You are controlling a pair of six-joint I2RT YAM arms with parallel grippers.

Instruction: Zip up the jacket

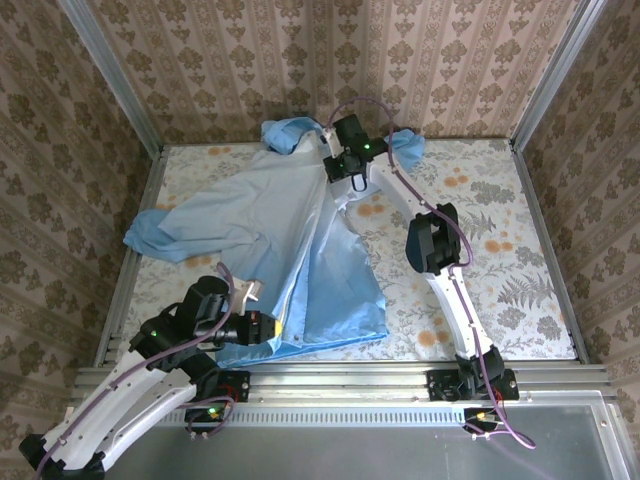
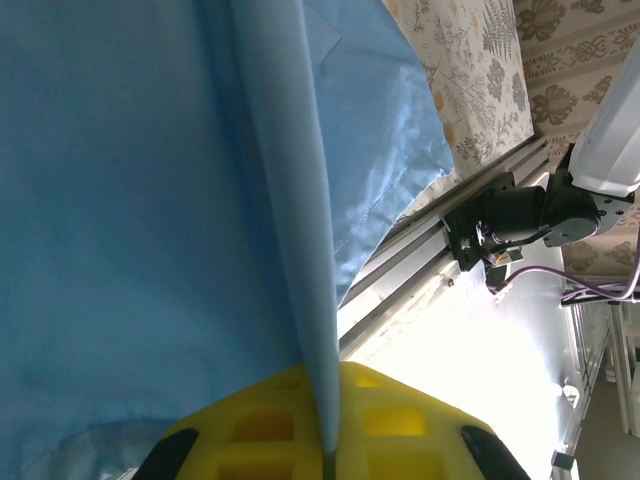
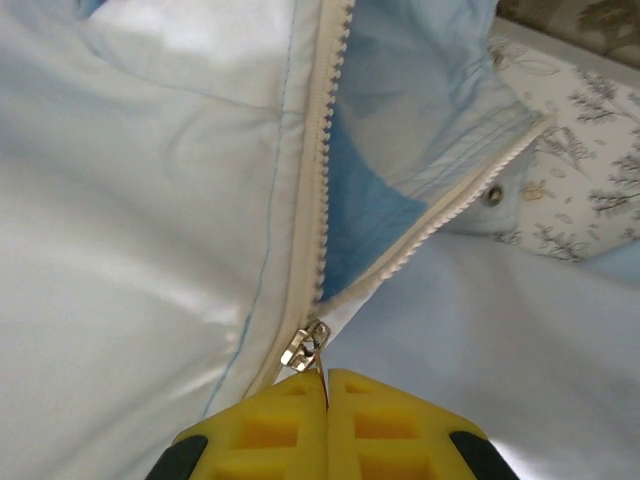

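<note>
**On the floral table [image 1: 500, 230], both arms have hold of the jacket [image 1: 260, 230]**

Patterned wallpaper [image 1: 300, 60] closes in the table on three sides. The light-blue jacket lies spread over the table's left and middle, its hood toward the far wall. The left gripper [image 2: 328, 410] is clamped on a fold of fabric at the near hem, which runs out from between its yellow pads. At the far end the right gripper [image 3: 327, 385] is pinched tight on the zipper pull [image 3: 303, 348]. Beyond it the two rows of zipper teeth [image 3: 318, 150] stand parted.
</note>
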